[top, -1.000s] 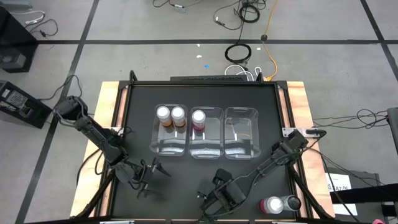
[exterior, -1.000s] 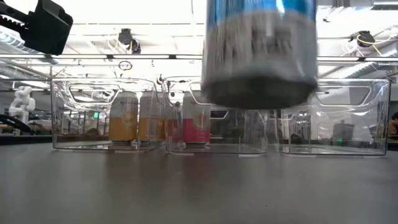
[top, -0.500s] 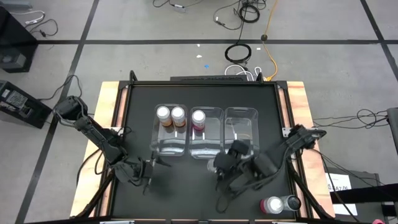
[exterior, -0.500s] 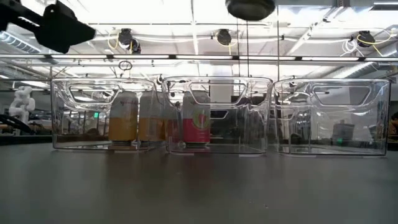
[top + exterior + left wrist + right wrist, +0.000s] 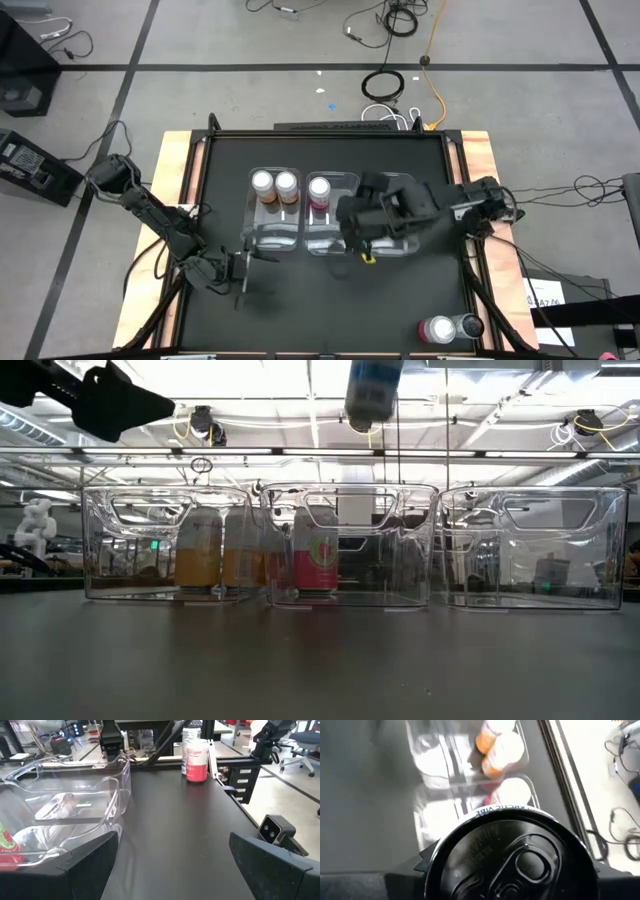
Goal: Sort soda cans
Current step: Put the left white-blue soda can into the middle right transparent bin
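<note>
Hanging over the row of clear bins, the right gripper (image 5: pixel 352 222) sits near the centre of the high view, its fingers clamped on a grey can (image 5: pixel 510 852) whose dark top fills the lower half of the right wrist view. In the low view that can (image 5: pixel 372 388) shows at the top edge, well above the middle bin (image 5: pixel 350 545). The left bin (image 5: pixel 273 235) holds two orange cans (image 5: pixel 274 186) side by side at its upper end; the middle bin holds one pink can (image 5: pixel 319 189). The right bin (image 5: pixel 400 247) is partly covered by the arm. At the lower right of the high view, two more cans (image 5: pixel 448 328), one pink and one grey, lie close together near the table's corner. The left gripper (image 5: pixel 240 272) waits at the lower left of the black table (image 5: pixel 300 320), just below the left bin, its fingers spread apart with nothing between them.
</note>
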`<state>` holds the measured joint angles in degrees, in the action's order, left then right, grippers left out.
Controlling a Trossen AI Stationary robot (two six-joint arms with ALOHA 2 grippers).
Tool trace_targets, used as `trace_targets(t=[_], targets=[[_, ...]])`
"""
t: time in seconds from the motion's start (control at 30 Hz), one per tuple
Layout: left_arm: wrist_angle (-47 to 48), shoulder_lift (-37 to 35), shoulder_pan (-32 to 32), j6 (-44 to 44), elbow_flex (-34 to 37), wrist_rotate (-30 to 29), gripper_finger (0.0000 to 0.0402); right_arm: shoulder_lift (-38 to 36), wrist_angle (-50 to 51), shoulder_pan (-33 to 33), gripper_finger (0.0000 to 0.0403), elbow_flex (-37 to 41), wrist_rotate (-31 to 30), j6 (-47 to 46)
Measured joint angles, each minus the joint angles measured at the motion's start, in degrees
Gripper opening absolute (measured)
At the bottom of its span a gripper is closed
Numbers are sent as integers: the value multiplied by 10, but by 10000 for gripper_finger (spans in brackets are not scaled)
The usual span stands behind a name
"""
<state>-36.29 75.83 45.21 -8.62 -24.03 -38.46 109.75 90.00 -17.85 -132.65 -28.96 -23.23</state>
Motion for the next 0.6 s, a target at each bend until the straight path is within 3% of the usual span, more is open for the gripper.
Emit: trace_targets(t=[0.27,0.6], targets=[[-7,0,-6,0,0,0,390,-62,-1,51,236,137,42,53],[-8,0,-6,0,0,-2,390,-298,-128,82,236,474,73,-32]])
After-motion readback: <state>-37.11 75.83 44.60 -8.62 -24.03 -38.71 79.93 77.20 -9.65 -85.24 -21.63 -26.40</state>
